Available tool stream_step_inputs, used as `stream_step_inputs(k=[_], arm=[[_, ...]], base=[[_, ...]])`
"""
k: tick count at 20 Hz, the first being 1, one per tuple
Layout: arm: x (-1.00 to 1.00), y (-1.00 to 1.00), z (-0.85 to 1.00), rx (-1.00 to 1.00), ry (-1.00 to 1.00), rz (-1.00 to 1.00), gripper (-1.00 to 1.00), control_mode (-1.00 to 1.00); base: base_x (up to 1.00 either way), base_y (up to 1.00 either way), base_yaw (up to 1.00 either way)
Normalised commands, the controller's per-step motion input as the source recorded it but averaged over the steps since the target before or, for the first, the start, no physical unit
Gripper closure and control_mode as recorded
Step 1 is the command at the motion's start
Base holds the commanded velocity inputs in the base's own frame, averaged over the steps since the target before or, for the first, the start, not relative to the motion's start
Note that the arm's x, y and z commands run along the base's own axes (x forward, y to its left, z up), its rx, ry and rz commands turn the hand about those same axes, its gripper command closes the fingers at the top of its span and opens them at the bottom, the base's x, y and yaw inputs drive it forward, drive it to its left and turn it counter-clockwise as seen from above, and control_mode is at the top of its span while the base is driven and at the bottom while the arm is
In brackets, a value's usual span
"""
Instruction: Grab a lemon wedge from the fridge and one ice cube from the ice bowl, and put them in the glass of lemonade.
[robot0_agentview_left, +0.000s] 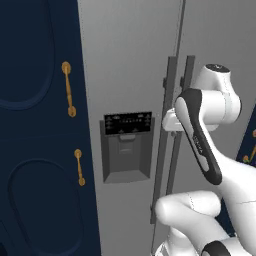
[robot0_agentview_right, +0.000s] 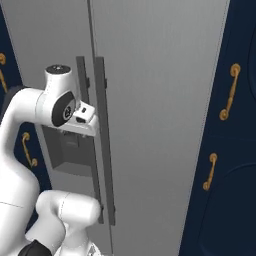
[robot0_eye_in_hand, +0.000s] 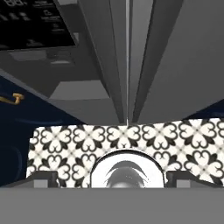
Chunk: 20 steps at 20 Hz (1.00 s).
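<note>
Hand (robot0_agentview_right: 92, 122) open at the closed fridge's (robot0_agentview_left: 130, 60) handles (robot0_agentview_left: 170, 125).

Glossy white rounded arm (robot0_agentview_left: 210, 150) segments, dark joint caps, black band along one link.

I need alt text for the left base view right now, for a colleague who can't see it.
The white arm's gripper is at the two dark vertical handles of the closed grey fridge. A black dispenser panel sits in the left door, beside navy cabinets with brass handles.
</note>
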Motion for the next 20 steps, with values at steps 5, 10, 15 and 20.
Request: stream_step_inputs(k=[5, 10, 15, 20], arm=[[0.0, 0.0, 0.0, 0.0, 0.0, 0.0, -1.0, 1.0], [0.0, 0.0, 0.0, 0.0, 0.0, 0.0, -1.0, 1.0], [0.0, 0.0, 0.0, 0.0, 0.0, 0.0, -1.0, 1.0], [0.0, 0.0, 0.0, 0.0, 0.0, 0.0, -1.0, 1.0]], base=[[-0.42, 0.6, 0.26], [0.12, 0.1, 0.4], [0.25, 0.0, 0.46], [0.34, 0.06, 0.62]])
